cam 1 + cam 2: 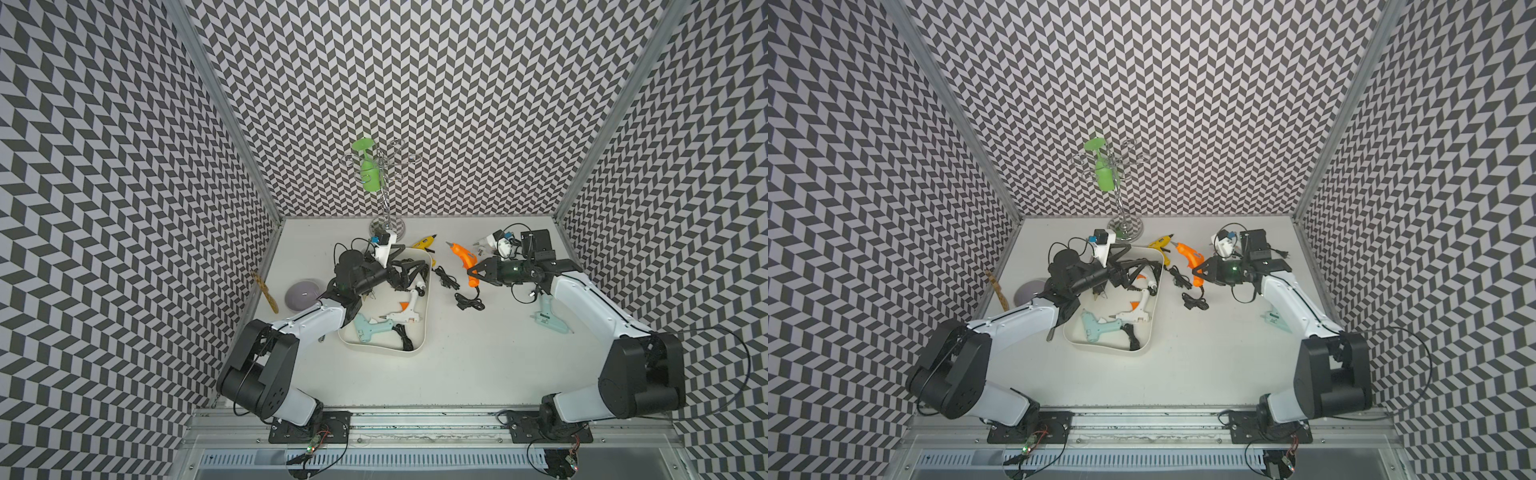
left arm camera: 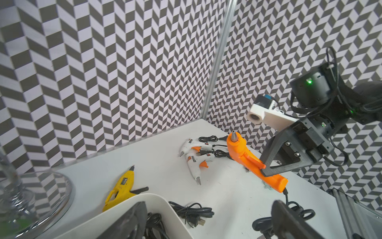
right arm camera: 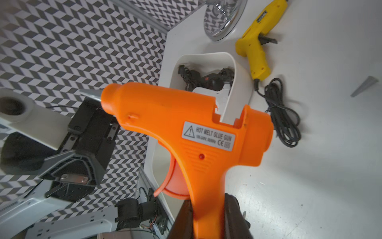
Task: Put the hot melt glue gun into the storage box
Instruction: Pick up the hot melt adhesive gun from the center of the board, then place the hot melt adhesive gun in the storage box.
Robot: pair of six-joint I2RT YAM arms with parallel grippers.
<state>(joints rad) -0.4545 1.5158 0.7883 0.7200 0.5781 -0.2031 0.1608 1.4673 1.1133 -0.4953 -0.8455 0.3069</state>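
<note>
Orange glue gun (image 3: 186, 128) sits clamped in the right gripper (image 1: 475, 275), not yet in the part-filled storage box (image 1: 429, 316); left gripper (image 1: 411, 259) gapes empty.

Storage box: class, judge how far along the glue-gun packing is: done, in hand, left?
Done: a teal glue gun and white glue guns lie in the storage box. In hand: the right tool grips the orange glue gun, outside the box. Left: the yellow glue gun, a second teal glue gun and two more white glue guns lie on the table.
</note>
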